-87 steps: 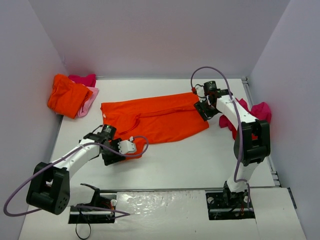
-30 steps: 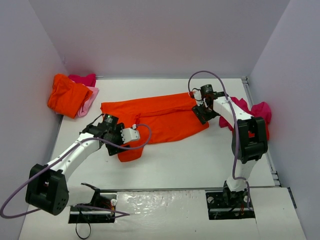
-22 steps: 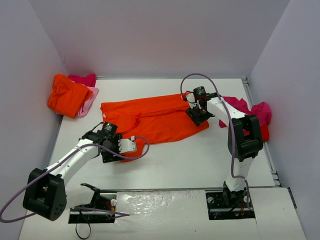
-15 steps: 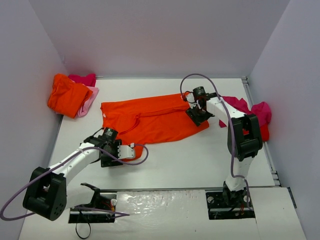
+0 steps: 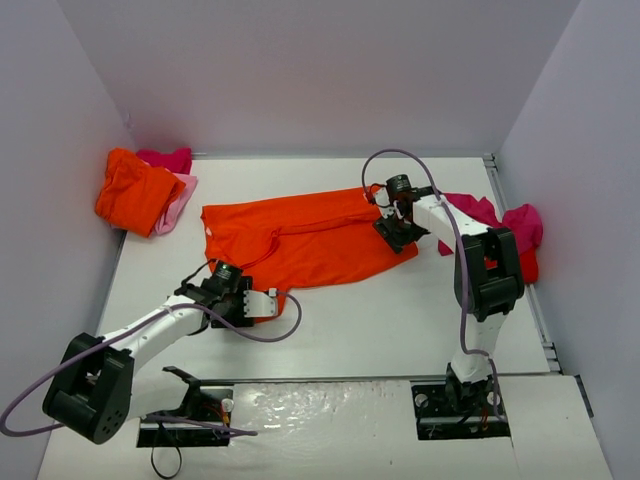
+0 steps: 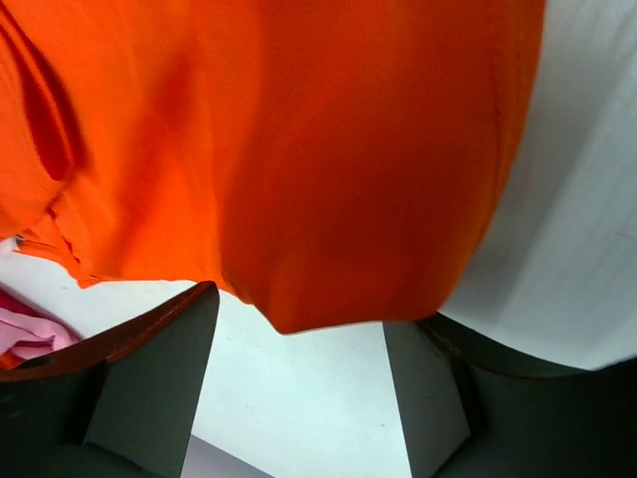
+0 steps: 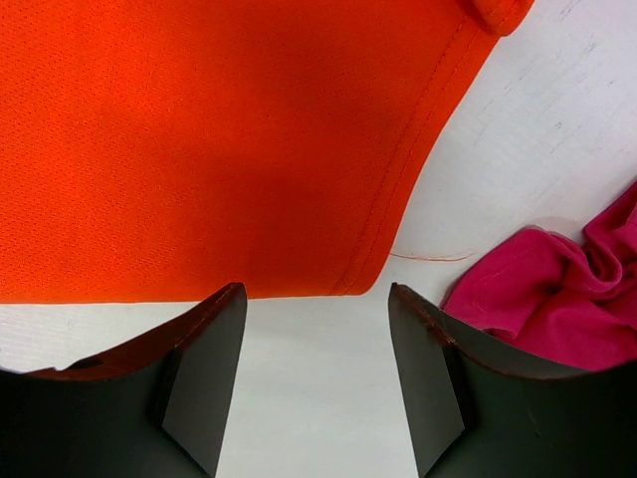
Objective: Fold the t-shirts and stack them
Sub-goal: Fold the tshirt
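Observation:
A bright orange t-shirt (image 5: 300,235) lies spread across the middle of the table. My left gripper (image 5: 262,302) is open at the shirt's near left corner. In the left wrist view (image 6: 299,373) the orange cloth (image 6: 328,169) hangs over the gap ahead of the fingertips, with nothing pinched. My right gripper (image 5: 400,232) is open at the shirt's right edge. In the right wrist view (image 7: 317,339) the hemmed corner of the orange shirt (image 7: 199,149) lies just beyond the fingers (image 7: 204,368). A folded orange shirt (image 5: 135,190) sits on pale pink and magenta ones at the back left.
A crumpled pile of magenta and red shirts (image 5: 505,225) lies at the right, behind my right arm, and its magenta cloth (image 7: 557,299) shows beside the right finger. Walls close the table on the left, back and right. A purple cable (image 5: 275,335) loops by the left wrist.

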